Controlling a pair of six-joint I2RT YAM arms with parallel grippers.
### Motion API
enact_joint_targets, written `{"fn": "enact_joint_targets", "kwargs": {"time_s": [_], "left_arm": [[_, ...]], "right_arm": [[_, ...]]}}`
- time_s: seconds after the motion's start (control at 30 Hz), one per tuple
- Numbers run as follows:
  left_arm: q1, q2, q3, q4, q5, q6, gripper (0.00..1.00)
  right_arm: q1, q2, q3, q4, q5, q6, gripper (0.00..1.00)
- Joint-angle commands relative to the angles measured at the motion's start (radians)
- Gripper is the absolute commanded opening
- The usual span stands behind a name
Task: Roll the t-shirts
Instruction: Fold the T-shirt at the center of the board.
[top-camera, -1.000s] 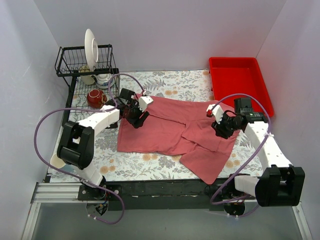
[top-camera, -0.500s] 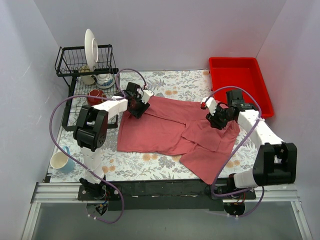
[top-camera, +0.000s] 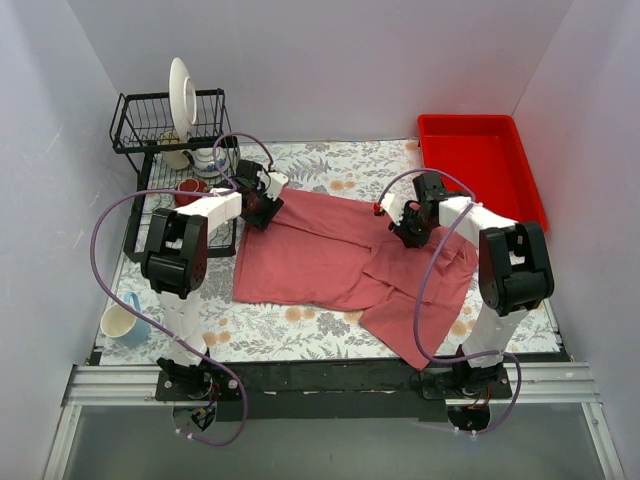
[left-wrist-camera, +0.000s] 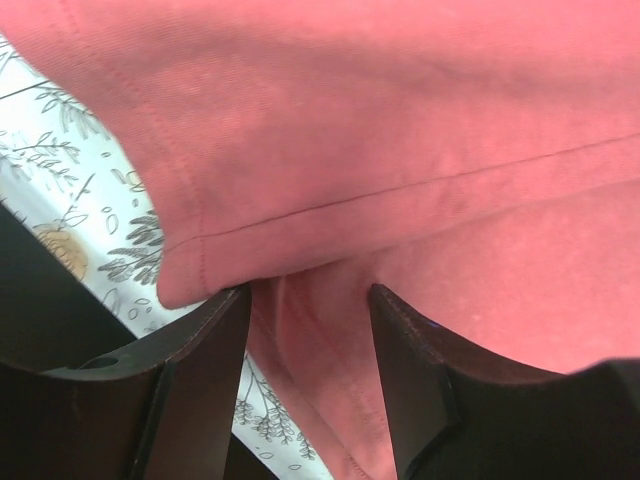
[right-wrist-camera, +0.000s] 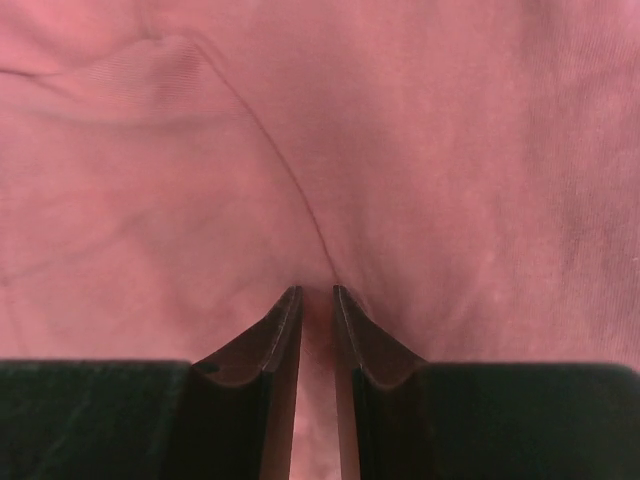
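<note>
We now reach the t-shirt, left pincer spread astride its hem, right pincer slightly open over the cloth, so rolling can begin.

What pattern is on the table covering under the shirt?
White tablecloth with grey ferns and orange blossoms, clearest in the top external view.

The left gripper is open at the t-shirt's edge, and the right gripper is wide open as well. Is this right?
Not quite. The right gripper is almost shut, its fingertips slightly apart at the t-shirt, as the right wrist view shows. The left gripper is indeed open at the edge.
</note>
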Motion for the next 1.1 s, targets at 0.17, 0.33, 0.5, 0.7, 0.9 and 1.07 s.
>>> {"fn": "enact_joint_targets", "kwargs": {"time_s": [0.17,0.33,0.5,0.7,0.9,1.07], "left_arm": [[0.011,-0.059,0.028,0.004,-0.105,-0.025,0.52],[0.008,-0.102,0.111,-0.053,0.009,-0.042,0.48],[0.002,-0.109,0.109,-0.094,0.053,-0.062,0.37],[0.0,-0.072,0.088,-0.108,0.009,-0.062,0.28],[0.0,-0.039,0.089,-0.113,0.021,-0.075,0.27],[-0.002,0.0,0.101,-0.114,0.02,-0.068,0.27]], "right_arm": [[-0.004,0.054,0.098,0.002,0.086,0.006,0.25],[-0.006,0.018,0.104,-0.001,0.066,0.026,0.25],[-0.004,0.014,0.1,-0.016,0.072,0.032,0.25],[-0.004,0.006,0.11,-0.036,0.066,0.032,0.24],[-0.006,0.028,0.138,-0.048,0.058,0.041,0.24],[-0.004,0.037,0.155,-0.054,0.06,0.041,0.24]]}}
